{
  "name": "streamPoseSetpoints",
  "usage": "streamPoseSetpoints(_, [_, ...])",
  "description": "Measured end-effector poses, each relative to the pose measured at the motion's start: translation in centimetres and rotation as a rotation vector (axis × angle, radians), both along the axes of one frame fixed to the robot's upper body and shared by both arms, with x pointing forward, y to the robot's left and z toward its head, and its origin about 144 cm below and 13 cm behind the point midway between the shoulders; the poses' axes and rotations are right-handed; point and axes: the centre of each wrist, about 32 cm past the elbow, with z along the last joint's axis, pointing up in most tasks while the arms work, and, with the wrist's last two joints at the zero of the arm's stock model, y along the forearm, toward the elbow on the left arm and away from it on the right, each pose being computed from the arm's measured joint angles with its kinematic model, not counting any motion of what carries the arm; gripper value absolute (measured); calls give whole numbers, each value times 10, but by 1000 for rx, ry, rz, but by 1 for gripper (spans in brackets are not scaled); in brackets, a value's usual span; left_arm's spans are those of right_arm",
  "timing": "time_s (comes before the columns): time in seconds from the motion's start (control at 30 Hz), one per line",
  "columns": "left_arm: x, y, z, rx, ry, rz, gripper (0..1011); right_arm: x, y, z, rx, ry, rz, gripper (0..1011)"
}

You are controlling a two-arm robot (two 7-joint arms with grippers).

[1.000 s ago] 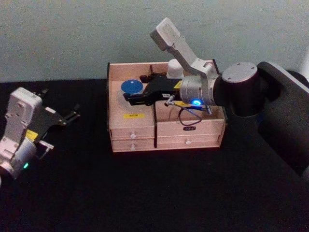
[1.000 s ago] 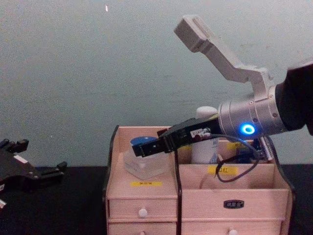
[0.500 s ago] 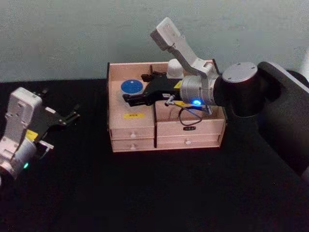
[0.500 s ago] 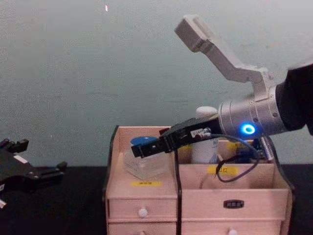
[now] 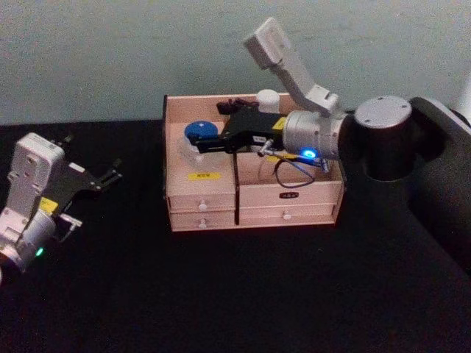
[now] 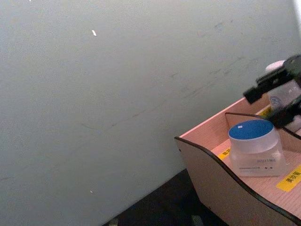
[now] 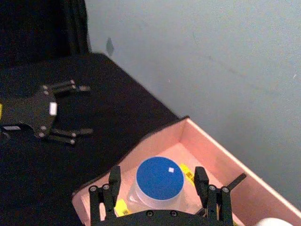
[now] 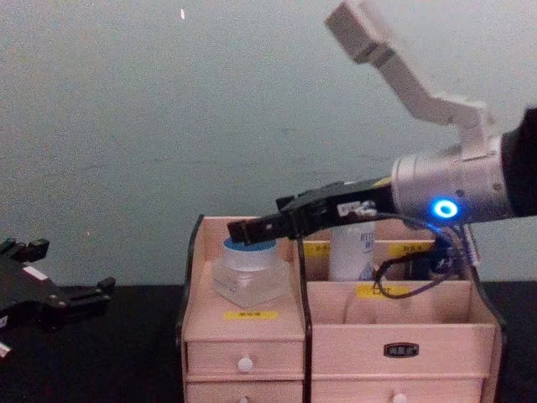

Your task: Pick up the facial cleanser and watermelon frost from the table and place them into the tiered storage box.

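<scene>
Near left, parked over the dark table (image 5: 221,294): left gripper (image 5: 99,179), fingers spread, holding nothing. Farther, at mid-table: the box (image 5: 254,198), three drawers on its front. In its left compartment, one blue-lidded jar (image 5: 197,140), probably the watermelon frost, resting on the compartment floor. Just above it: right gripper (image 7: 156,188), fingers wide on either side of the lid, apparently let go. Back middle compartment: one white bottle (image 8: 352,249), likely the cleanser, upright.
</scene>
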Motion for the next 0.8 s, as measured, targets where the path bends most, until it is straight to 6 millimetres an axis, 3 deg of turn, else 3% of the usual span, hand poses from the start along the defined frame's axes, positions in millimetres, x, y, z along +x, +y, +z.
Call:
streamPoseSetpoints(0.33, [0,0,0,0,0,0,1001,-38,-30,-7,85,-66,71,1000])
streamPoseSetpoints(0.63, [0,0,0,0,0,0,1001,-93,-69,-34,168,-166,39,1000])
streamPoseSetpoints(0.8, [0,0,0,0,0,0,1001,-112,-85,-47,187,-188,-40,1000])
